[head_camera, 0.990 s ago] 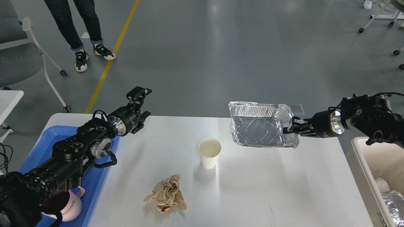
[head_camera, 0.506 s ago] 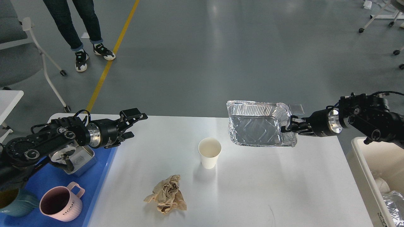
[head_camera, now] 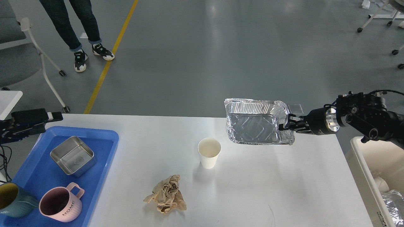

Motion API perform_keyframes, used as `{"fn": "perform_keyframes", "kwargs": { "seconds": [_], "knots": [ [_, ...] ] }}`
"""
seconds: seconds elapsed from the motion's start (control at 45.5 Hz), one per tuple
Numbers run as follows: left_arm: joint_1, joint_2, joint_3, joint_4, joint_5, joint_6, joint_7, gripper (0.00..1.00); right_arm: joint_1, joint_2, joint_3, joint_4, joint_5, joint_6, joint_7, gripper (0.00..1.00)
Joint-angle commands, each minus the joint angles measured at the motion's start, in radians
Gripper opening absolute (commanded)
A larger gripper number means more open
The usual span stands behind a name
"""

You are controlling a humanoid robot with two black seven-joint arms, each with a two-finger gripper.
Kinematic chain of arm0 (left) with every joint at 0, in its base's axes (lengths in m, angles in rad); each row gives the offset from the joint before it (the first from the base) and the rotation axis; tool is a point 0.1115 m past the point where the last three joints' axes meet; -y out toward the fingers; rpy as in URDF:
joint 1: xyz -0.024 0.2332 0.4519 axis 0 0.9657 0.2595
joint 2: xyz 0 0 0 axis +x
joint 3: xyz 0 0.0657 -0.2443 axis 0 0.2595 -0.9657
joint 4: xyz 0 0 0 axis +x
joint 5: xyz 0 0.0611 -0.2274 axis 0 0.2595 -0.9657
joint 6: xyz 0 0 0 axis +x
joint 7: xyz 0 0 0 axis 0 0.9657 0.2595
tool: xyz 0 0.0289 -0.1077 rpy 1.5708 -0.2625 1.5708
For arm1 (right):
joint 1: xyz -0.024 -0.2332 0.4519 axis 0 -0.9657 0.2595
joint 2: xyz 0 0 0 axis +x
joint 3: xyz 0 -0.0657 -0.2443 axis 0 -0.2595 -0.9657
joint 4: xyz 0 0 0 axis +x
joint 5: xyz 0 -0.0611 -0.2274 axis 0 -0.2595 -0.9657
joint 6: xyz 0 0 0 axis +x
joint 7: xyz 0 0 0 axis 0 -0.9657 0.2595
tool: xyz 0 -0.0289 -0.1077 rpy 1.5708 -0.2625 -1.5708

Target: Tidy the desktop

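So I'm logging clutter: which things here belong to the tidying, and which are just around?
Job: desktop, foil tray held by right gripper, paper cup, crumpled paper, blue tray, metal tin, pink mug, white bin.
Around: chairs, bystander.

Left gripper (head_camera: pixel 38 117) cut off at frame edge, fingers indistinct; teal mug (head_camera: pixel 14 200) below it partly cropped.

At lower left I see a blue tray (head_camera: pixel 107 138) holding a square steel tin (head_camera: pixel 73 155), a pink mug (head_camera: pixel 60 205) and a teal mug (head_camera: pixel 12 201). A bystander's legs (head_camera: pixel 80 30) stand upper left beside a yellow floor line (head_camera: pixel 109 60). A white bin (head_camera: pixel 363 164) sits lower right.
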Motion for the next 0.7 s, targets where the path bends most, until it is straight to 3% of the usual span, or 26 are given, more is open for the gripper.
{"fn": "perform_keyframes", "kwargs": {
  "seconds": [0.0,0.22,0.44,0.55,0.682],
  "knots": [
    [-0.002,0.123,-0.003,-0.001,0.005,-0.078,-0.011,0.97,-0.001,0.002,0.0,0.0,0.0,-0.009,-0.001,0.0],
    [-0.059,0.297,-0.026,0.015,0.005,-0.241,-0.003,0.97,0.003,0.008,0.0,-0.001,0.0,-0.009,-0.001,0.0],
    [-0.096,0.294,-0.029,0.038,0.004,-0.256,0.029,0.97,0.006,0.015,0.003,0.0,0.0,-0.011,0.001,0.0],
    [-0.115,0.216,-0.034,0.065,0.001,-0.255,0.109,0.97,0.006,0.014,0.005,0.0,0.0,-0.014,0.001,0.0],
    [-0.163,0.013,-0.037,0.157,0.005,-0.246,0.268,0.97,0.006,0.014,0.005,0.0,0.0,-0.014,0.001,0.0]
  ]
}}
